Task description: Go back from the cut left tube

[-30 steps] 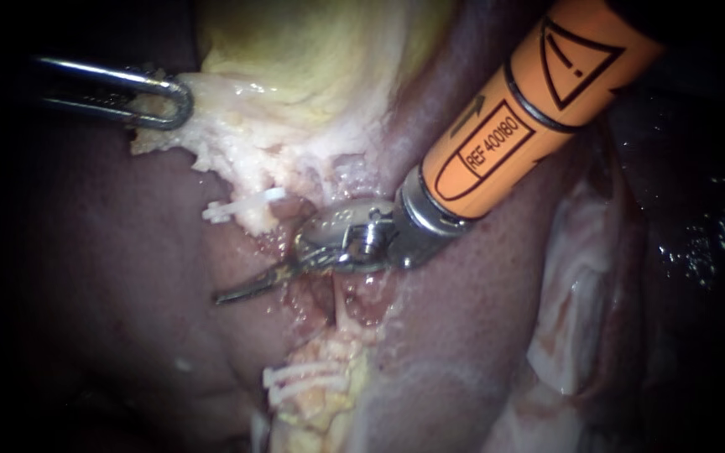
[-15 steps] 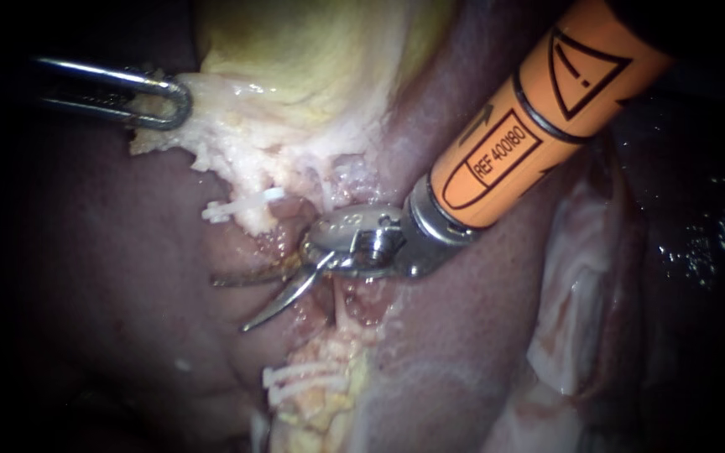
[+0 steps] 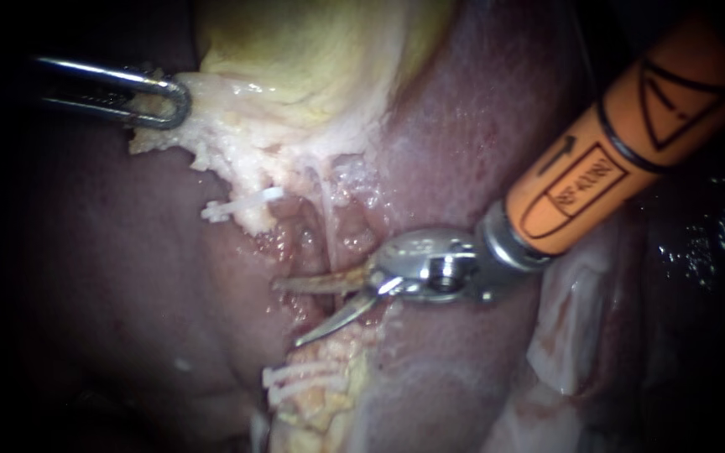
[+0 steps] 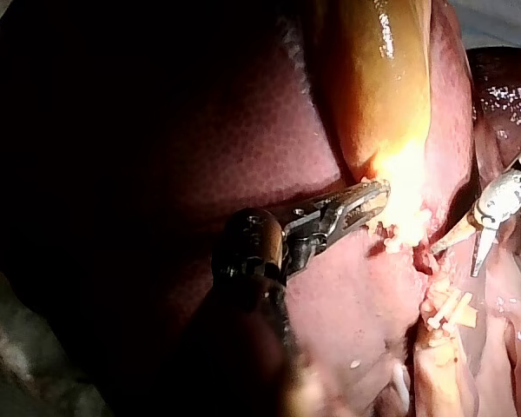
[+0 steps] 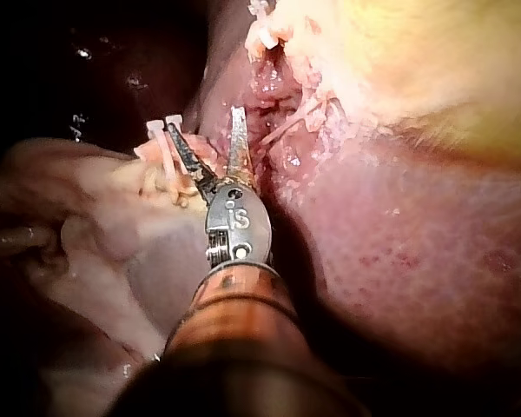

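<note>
The cut left tube shows as two stumps in the endoscope view. The upper stump [image 3: 255, 220] carries one white clip [image 3: 237, 205]. The lower stump [image 3: 329, 361] carries several white clips [image 3: 302, 379]. My right instrument [image 3: 289, 313], with an orange shaft and thin curved blades, has its jaws open in the gap between the stumps and holds nothing. From its own wrist view, the right instrument [image 5: 204, 122] spreads its blades just beside the lower clips [image 5: 159, 132]. My left instrument [image 3: 165, 101] is shut on pale tissue at the gallbladder's [image 3: 312, 59] lower edge, as the left instrument [image 4: 365, 201] also shows from its wrist.
Dark red liver [image 3: 111, 277] lies on both sides of the raw dissected groove. Pale folded tissue [image 3: 581, 294] lies under the right instrument's shaft.
The right instrument's blades went from shut to open, and the instrument has drawn back to the right, away from the cut tube. The left instrument has not moved.
</note>
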`<state>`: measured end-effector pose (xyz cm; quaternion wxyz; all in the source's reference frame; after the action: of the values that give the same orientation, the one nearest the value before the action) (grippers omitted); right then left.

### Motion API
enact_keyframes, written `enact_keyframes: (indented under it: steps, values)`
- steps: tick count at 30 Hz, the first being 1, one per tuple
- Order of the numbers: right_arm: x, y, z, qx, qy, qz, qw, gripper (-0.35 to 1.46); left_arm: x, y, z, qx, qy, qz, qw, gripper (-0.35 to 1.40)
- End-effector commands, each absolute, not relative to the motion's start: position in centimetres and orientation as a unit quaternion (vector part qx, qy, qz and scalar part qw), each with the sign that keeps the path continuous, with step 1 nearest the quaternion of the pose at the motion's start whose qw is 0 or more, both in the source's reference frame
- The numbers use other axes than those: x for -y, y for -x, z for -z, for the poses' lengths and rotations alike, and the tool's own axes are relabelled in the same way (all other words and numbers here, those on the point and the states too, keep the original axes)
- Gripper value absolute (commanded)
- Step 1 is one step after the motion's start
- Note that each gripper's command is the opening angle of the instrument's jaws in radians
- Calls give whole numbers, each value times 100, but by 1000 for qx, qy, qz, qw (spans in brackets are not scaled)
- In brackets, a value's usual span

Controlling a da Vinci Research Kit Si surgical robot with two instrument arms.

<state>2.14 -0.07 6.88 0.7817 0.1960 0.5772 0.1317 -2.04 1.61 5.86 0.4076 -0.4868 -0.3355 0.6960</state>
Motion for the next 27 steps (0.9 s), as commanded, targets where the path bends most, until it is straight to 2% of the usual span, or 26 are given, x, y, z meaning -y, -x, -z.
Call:
enact_keyframes:
  steps: [1,6,9,15,18,27]
  values:
    - [8,-204,-688,-573,-183,-129,788,145,-161,204,-586,336,487,-696,407,-35]
    - [1,-152,-682,-553,-121,-123,815,145,-162,204,-587,336,487,-696,407,-35]
    - [-9,-126,-674,-532,-106,-113,833,145,-162,204,-587,336,487,-696,407,-35]
    - [-26,-90,-659,-507,-101,-111,849,145,-162,205,-588,336,487,-696,407,-35]
    - [-29,-84,-656,-509,-108,-100,848,145,-161,206,-590,334,487,-696,408,-35]
    - [-30,-80,-656,-508,-110,-99,849,145,-152,224,-621,327,489,-699,407,-35]
